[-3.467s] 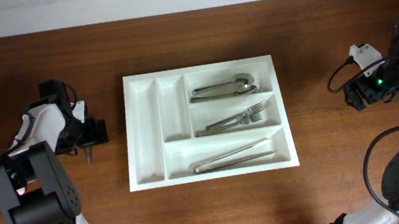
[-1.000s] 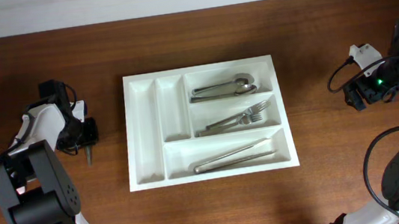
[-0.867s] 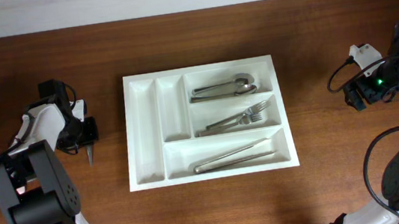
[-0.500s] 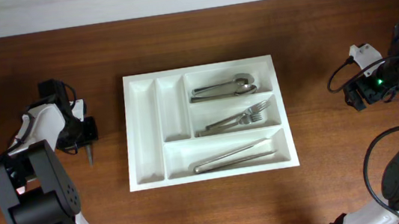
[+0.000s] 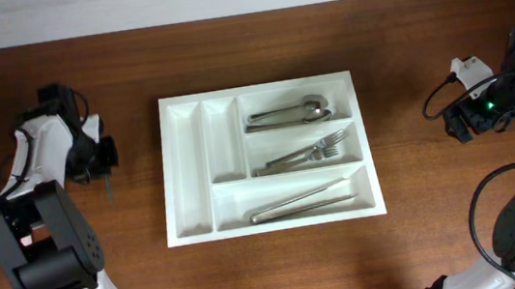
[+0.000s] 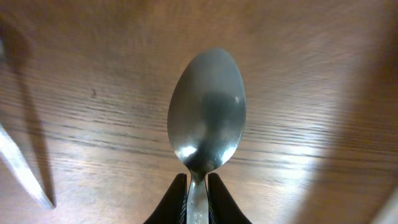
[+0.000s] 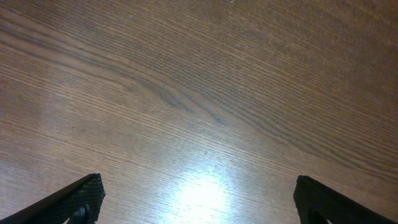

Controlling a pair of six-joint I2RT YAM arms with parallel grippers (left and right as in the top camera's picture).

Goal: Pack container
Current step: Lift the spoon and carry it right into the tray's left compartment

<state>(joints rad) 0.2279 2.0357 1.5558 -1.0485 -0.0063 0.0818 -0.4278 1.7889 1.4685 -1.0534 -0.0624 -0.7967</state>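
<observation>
While the container (image 5: 185, 162) is sitting flat in the middle of the table (image 5: 282, 278) with its long side running left to right, its two narrow compartments are standing on its left side and the three wide ones are stacking up on its right. Spoons (image 5: 288, 113) are lying in the far wide compartment and forks (image 5: 309, 153) in the middle one. Long slim pieces (image 5: 303, 201) are lying in the near one, too small to name for sure.

Left gripper (image 6: 197, 190) is hanging to the left of the container, apart from its rim, out over bare wood. Its jaws are pressing together on the neck of a spoon (image 6: 207, 109), pinching it just below the bowl. The bowl is pointing away from the fingers with its hollow side facing the wrist camera. Cannot tell whether the bowl is touching the wood. A slim pale metal piece (image 6: 22, 168) is lying on the wood at the left edge of the left wrist view, cut off by the frame; cannot tell what it is.

Right gripper (image 7: 198, 202) is sitting at the far right side of the table, well apart from the container. Its jaws are standing spread wide, and wood grain is showing between the two fingertips.
</observation>
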